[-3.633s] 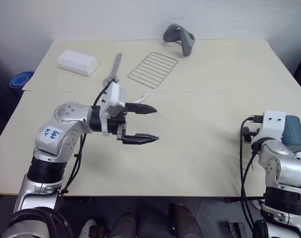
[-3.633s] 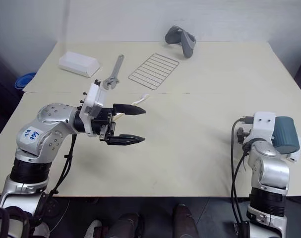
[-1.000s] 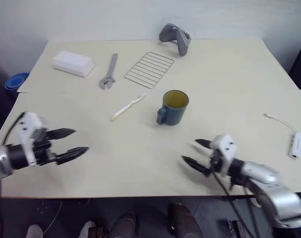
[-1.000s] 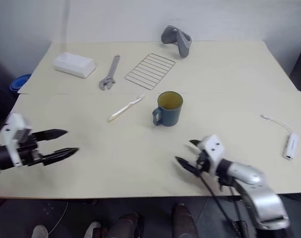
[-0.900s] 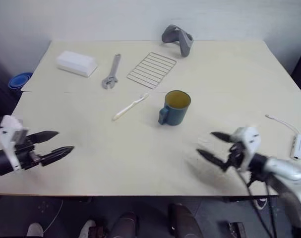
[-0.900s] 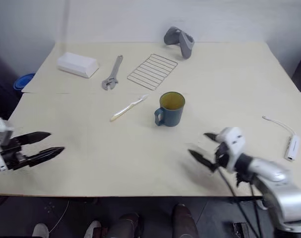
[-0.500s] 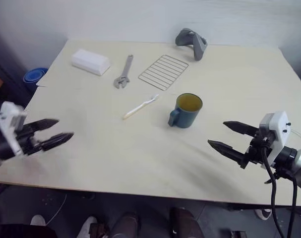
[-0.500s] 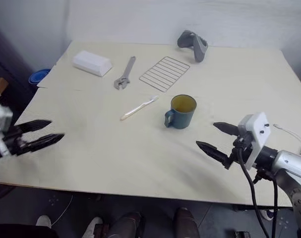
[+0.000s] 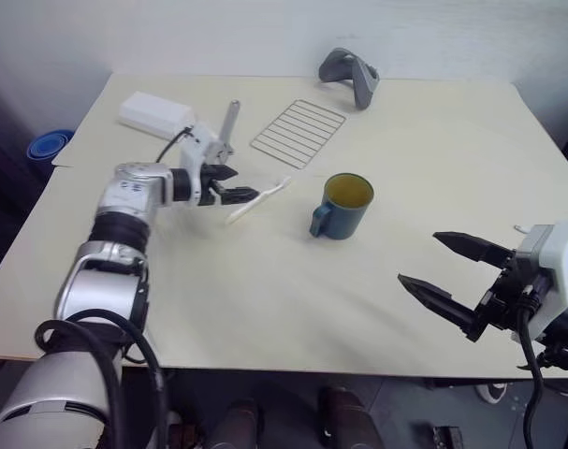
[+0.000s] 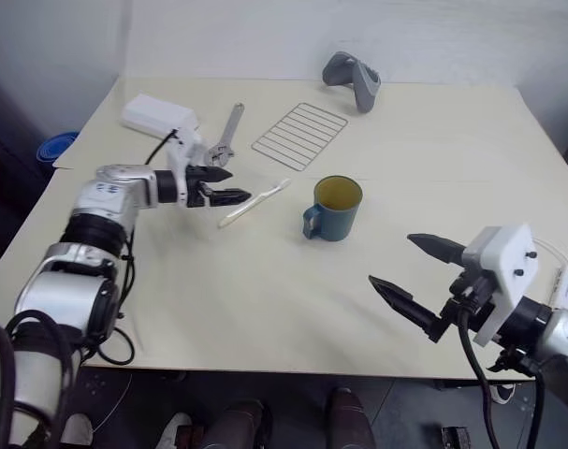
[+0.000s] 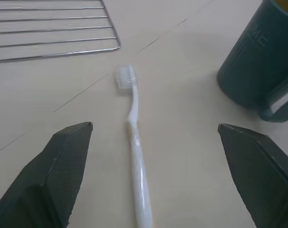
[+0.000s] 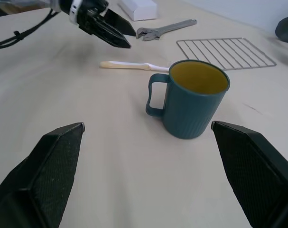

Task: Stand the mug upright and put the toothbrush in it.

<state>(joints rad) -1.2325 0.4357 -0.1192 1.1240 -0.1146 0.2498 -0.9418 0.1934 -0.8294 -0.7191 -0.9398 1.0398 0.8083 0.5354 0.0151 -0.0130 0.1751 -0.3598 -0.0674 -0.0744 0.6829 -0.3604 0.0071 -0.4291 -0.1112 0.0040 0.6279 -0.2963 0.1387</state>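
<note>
The dark teal mug stands upright mid-table, yellow inside showing, handle toward the near left. The cream toothbrush lies flat just left of it, bristle head pointing to the back right. My left gripper is open, its tips hovering over the toothbrush's handle end; in the left wrist view the toothbrush runs between the spread fingers. My right gripper is open and empty above the near right of the table, aimed at the mug from a distance.
At the back lie a wire rack, a grey metal wrench, a white box and a grey curved gadget. A blue bowl sits on the floor beyond the table's left edge.
My left gripper has swung from the near left edge forward and right to the toothbrush. The right gripper has lifted and drawn back a little. The camera has shifted.
</note>
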